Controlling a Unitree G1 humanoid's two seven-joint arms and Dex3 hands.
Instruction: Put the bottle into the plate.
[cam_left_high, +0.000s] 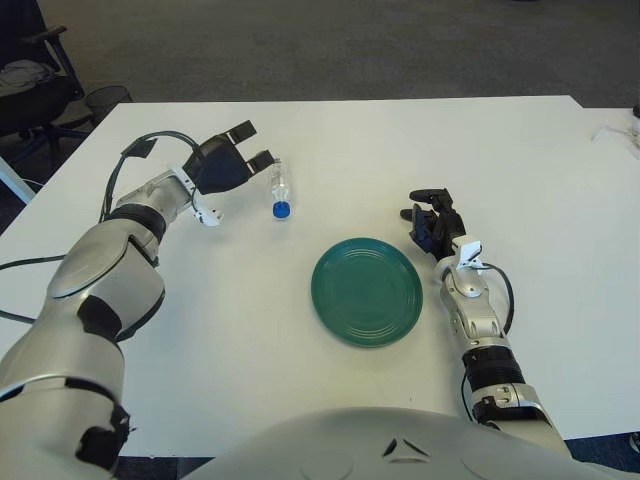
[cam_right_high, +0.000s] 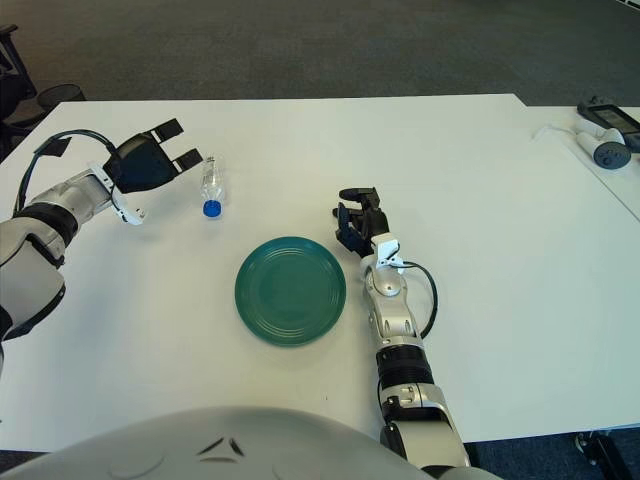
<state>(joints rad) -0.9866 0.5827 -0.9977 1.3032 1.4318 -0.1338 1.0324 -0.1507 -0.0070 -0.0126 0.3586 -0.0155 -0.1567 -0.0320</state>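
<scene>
- The white table filled most of both views, with dark carpet beyond its far edge.
- The green plate sat flat on the table near the middle, with nothing on it.
- The left hand was stretched out over the far left part of the table, palm facing the bottle. Its fingers were spread wide and held nothing; the nearest fingertip was just beside the bottle, and contact could not be made out.
- The right hand showed just to the right of the plate's far rim, apart from it. Its dark fingers looked loosely bent and held nothing.
- The clear bottle lay on its side on the table, beyond the plate and to its left, well apart from the rim. Its blue cap pointed toward the robot.
- A black cable looped above the left forearm, and a white tag hung at the left wrist.
- A small grey device lay at the far right edge of the table, visible only in the right eye view.
</scene>
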